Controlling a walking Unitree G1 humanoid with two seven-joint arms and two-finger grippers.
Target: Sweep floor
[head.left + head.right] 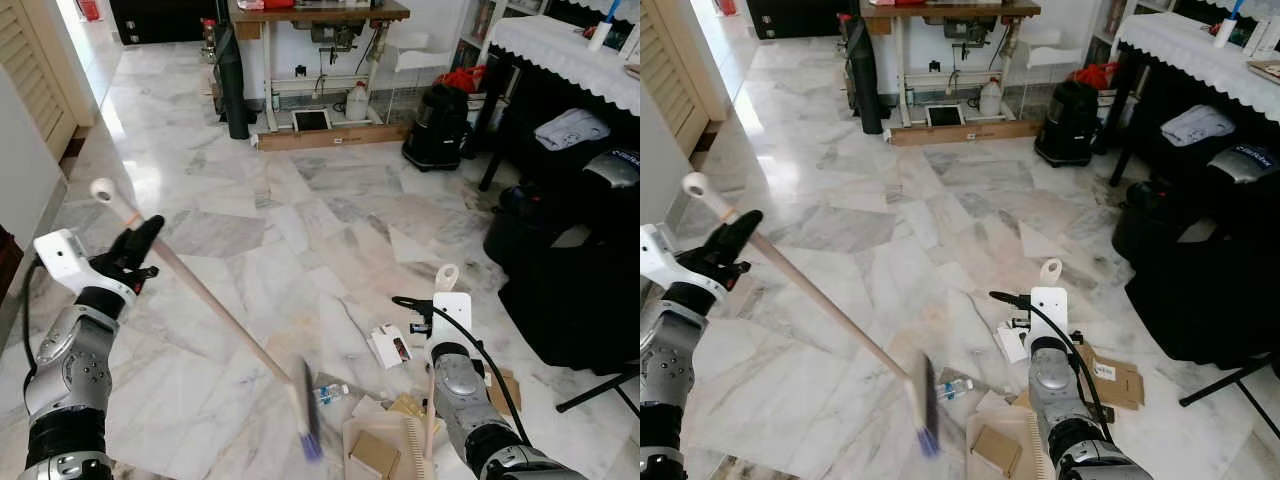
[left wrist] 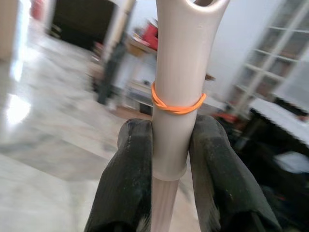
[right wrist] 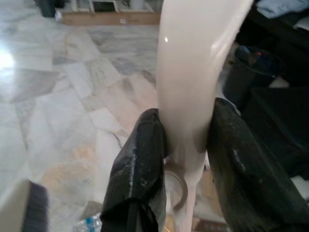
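My left gripper (image 1: pixel 140 245) is shut on the upper end of a pale broom handle (image 1: pixel 200 290), just below an orange rubber band (image 2: pixel 177 107). The handle slants down to the blurred dark broom head (image 1: pixel 308 412) on the marble floor. My right gripper (image 3: pixel 188 116) is shut on the cream dustpan handle (image 1: pixel 446 277). The dustpan (image 1: pixel 400 440) rests on the floor just right of the broom head, with a cardboard piece (image 1: pixel 373 453) in it. Close by lie a small plastic bottle (image 1: pixel 330 393), a paper packet (image 1: pixel 390 345) and flat cardboard (image 1: pixel 1110 378).
Black draped furniture (image 1: pixel 570 270) and a stand leg (image 1: pixel 595 390) crowd the right. A black vacuum (image 1: pixel 437 125) and a sewing table (image 1: pixel 320 70) stand at the back. A wall and a louvred door (image 1: pixel 30 70) run along the left.
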